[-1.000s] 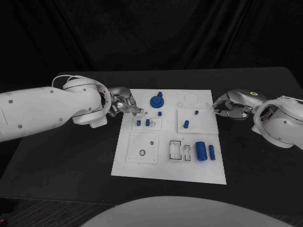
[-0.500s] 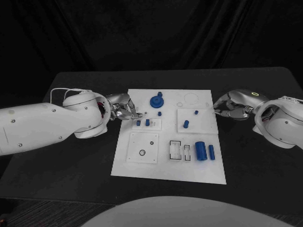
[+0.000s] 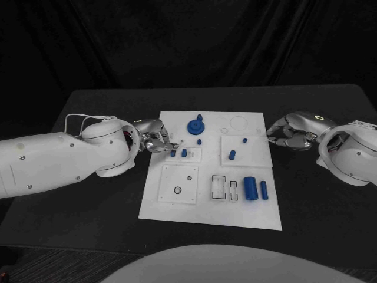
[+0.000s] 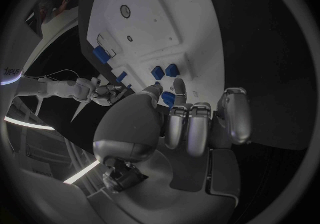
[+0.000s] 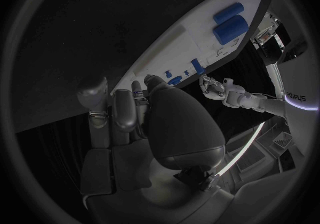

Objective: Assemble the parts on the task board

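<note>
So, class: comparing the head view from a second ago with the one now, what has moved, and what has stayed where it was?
The left hand has drawn slightly down and back along the task board's left edge, toward the two small blue pegs; its arm now reaches further into the picture. Whether it holds anything cannot be told. The right hand stays by the board's right edge, fingers curled. The blue parts lie as before.

The flat white task board point(image 3: 212, 203) is looking like smooth matt plastic. The small blue parts point(image 3: 250, 188) on it are looking like smooth plastic too. The black table point(image 3: 324, 200) is showing a dull, matt surface. The silver metallic left hand point(image 4: 193, 122) is shining softly, and the white arm shell point(image 3: 53, 159) is looking glossy.
</note>
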